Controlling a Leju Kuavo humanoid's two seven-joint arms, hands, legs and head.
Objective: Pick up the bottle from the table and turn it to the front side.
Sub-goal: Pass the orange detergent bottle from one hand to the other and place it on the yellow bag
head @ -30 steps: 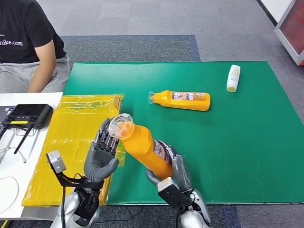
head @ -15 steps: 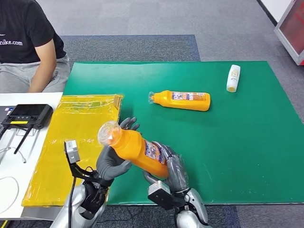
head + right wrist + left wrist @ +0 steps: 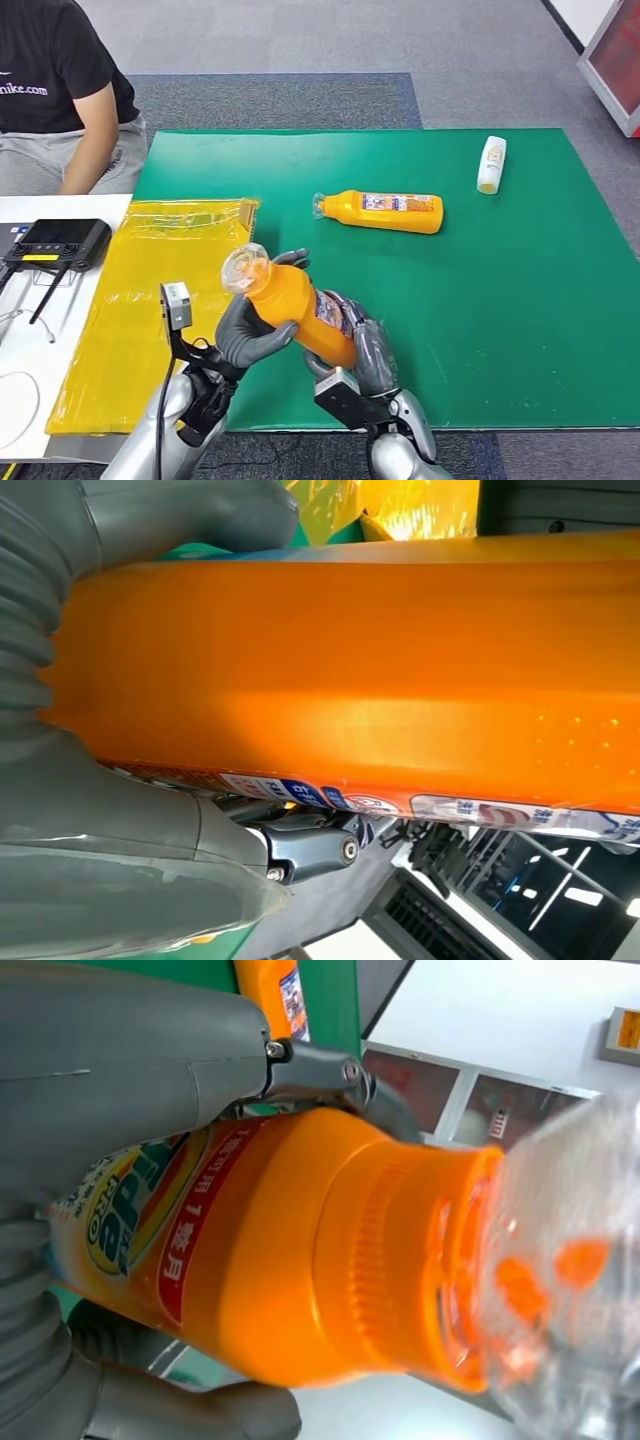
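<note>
Just below the centre of the head view, the orange bottle (image 3: 294,308) is lifted off the green mat (image 3: 490,300), tilted, with its clear cap (image 3: 241,268) pointing toward the upper left of the frame and its base toward the lower right. The left hand (image 3: 253,332) wraps the neck end from underneath, thumb and fingers curled round the orange body just behind the cap. The right hand (image 3: 361,348) clasps the lower, labelled part of the bottle, fingers closed over it. In the left wrist view the label (image 3: 143,1210) faces the camera, with a yellow roundel and a red band of white characters, and the ribbed orange neck runs into the clear cap at the right of the frame. In the right wrist view the plain orange side (image 3: 362,670) crosses the frame.

Farther up the mat, near the frame's centre, a second orange bottle (image 3: 381,212) lies on its side. A small white bottle (image 3: 491,164) lies toward the upper right. A yellow plastic sheet (image 3: 151,300) overlaps the mat's left edge. A black device (image 3: 56,243) sits on the white table (image 3: 23,370) at the left, and a person in a black shirt (image 3: 60,70) occupies the upper left corner.
</note>
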